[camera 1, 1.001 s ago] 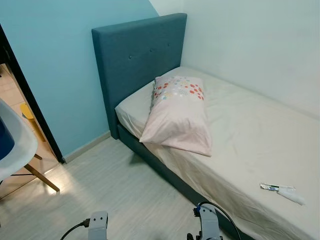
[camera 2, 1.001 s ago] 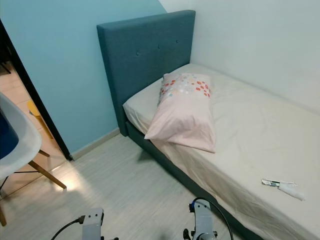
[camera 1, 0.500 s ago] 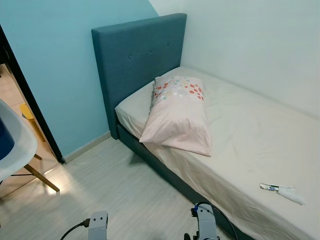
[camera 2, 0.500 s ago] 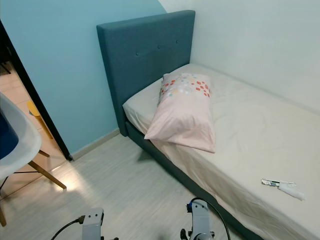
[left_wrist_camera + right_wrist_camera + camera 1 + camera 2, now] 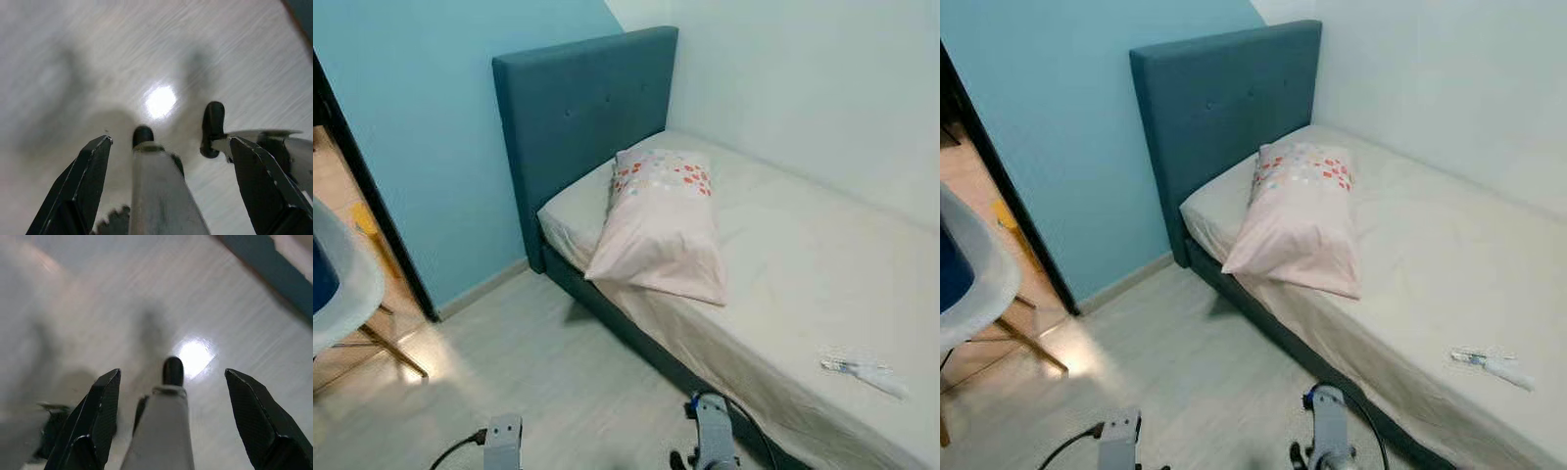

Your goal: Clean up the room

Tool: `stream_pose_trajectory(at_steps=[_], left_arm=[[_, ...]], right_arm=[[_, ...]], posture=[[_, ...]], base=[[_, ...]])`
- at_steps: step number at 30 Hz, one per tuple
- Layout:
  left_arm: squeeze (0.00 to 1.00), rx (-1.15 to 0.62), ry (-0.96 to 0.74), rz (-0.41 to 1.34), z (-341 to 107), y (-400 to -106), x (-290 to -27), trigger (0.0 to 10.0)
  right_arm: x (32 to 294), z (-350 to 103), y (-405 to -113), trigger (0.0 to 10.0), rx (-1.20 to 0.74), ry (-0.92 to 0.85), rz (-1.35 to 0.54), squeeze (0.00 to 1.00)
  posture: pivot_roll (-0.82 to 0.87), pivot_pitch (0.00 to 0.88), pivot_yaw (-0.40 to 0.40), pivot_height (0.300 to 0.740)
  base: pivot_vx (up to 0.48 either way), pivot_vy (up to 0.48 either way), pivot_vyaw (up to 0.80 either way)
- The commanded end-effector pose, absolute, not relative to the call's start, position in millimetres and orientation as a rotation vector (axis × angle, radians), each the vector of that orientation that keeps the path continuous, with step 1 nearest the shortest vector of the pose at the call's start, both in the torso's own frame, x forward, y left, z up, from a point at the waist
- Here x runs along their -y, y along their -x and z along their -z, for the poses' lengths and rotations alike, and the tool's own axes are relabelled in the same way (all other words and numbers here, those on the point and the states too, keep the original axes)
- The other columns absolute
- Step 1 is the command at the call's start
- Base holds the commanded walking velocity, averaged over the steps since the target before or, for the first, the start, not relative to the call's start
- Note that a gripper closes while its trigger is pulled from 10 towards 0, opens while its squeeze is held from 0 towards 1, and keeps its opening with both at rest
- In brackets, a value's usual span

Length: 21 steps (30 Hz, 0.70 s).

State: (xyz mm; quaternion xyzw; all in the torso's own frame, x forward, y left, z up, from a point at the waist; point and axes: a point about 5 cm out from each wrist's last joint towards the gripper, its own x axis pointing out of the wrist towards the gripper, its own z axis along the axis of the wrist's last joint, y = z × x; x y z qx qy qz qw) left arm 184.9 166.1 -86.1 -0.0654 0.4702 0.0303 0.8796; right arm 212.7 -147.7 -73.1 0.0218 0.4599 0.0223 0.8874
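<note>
A small white tube with a crumpled wrapper (image 5: 865, 372) lies on the cream sheet of the bed (image 5: 803, 264), near its front edge at the right. A pale pink pillow (image 5: 661, 225) with coloured spots lies askew near the teal headboard (image 5: 578, 108). Both arms hang low in front of me, the left arm (image 5: 503, 443) and the right arm (image 5: 713, 437) at the bottom of the view. My left gripper (image 5: 168, 139) is open over the pale wood floor, holding nothing. My right gripper (image 5: 171, 372) is open too, above the floor beside the bed's teal base (image 5: 274, 269).
A white chair with wooden legs (image 5: 352, 304) stands at the left by a dark doorway (image 5: 362, 186). Pale wood floor (image 5: 538, 372) lies between me and the bed. A blue wall is behind the headboard and a white wall runs along the bed's far side.
The picture has become slightly blurred and shifted a little. My right arm has drifted a little to the left at the bottom of the view. Nothing on the bed has moved.
</note>
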Motion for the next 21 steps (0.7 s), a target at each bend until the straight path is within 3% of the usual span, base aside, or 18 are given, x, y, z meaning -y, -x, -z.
stream_pose_trajectory(at_steps=[1,12,21], left_arm=[[0.00,-0.960,0.129,-0.043,85,-187,-164,10.0],[0.00,-0.916,0.098,-0.075,82,-190,-166,10.0],[0.00,-0.898,0.067,-0.089,81,-191,-167,10.0]], right_arm=[[152,74,-211,10.0,-0.956,-0.059,-0.027,0.00],[157,70,-217,10.0,-0.950,-0.052,-0.020,0.00],[169,67,-222,10.0,-0.949,-0.048,-0.002,0.00]], posture=[[-0.03,0.000,-0.042,0.740],[-0.04,0.000,-0.047,0.740],[-0.04,0.000,-0.054,0.740]], base=[[0.000,0.000,-0.77],[0.000,0.000,-0.77],[0.000,0.000,0.00]])
